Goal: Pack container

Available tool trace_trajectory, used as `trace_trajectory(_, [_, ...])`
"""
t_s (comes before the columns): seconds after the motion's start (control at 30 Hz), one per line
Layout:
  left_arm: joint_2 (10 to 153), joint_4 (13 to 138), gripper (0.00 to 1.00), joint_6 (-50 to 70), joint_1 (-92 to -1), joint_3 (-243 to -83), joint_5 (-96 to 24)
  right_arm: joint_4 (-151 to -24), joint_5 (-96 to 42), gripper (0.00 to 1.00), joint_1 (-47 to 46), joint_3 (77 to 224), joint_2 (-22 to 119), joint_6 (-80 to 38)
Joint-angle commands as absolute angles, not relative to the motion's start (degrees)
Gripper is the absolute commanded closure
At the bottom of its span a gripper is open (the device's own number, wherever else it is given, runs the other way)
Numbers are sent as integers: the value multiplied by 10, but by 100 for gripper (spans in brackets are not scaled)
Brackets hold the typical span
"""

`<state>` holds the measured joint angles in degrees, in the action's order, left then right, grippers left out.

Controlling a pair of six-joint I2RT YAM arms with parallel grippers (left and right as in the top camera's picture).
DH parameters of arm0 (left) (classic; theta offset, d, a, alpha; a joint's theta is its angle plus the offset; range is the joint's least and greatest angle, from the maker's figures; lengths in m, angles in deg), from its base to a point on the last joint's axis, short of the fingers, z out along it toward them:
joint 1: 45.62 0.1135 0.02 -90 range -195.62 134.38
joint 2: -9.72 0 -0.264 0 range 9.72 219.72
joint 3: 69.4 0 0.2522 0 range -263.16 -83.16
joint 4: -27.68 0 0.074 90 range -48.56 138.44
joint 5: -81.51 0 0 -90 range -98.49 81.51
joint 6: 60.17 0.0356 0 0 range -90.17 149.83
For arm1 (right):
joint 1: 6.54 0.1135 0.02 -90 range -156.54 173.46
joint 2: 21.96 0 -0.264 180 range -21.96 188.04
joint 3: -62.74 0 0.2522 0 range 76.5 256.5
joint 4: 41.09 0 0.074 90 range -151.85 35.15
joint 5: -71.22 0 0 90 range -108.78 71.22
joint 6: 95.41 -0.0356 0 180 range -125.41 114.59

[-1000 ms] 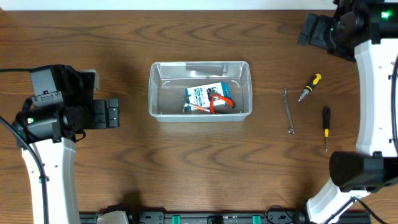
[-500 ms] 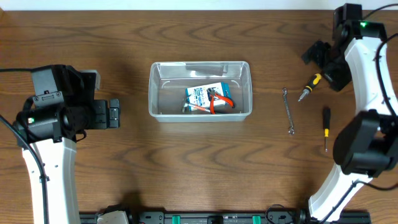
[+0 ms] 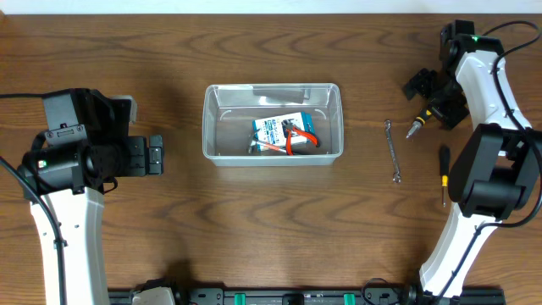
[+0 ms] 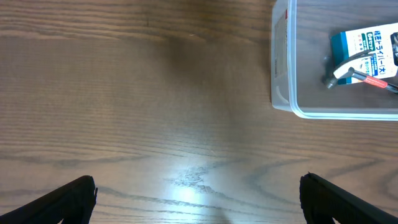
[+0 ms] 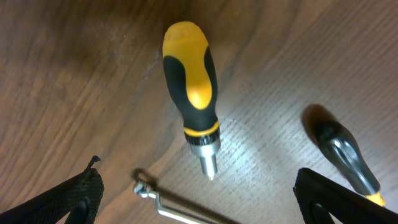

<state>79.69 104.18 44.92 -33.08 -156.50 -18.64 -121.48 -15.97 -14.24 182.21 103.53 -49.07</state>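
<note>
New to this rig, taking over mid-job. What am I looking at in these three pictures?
Two robot arms at a wooden table. The overhead picture looks straight down: left arm, right arm. The other two come from wrist cameras; the dark tips at the bottom corners are that arm's jaws. Both pairs stand open, holding nothing. The clear container holds a blue packet and red pliers. Outside lie a wrench, a stubby screwdriver beneath the right jaws, and a slim screwdriver.
</note>
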Motion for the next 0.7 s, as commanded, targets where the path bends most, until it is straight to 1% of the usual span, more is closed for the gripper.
trace_trajectory(0.0, [796,1044,2,456,-332,-1559,-190,-1208,-151,1,-151,1820,1050,-479])
trace_trajectory(0.67, [796,1049,2,456,-332,-1559,-190,-1182,-144,1,-152,1820,1115,-453])
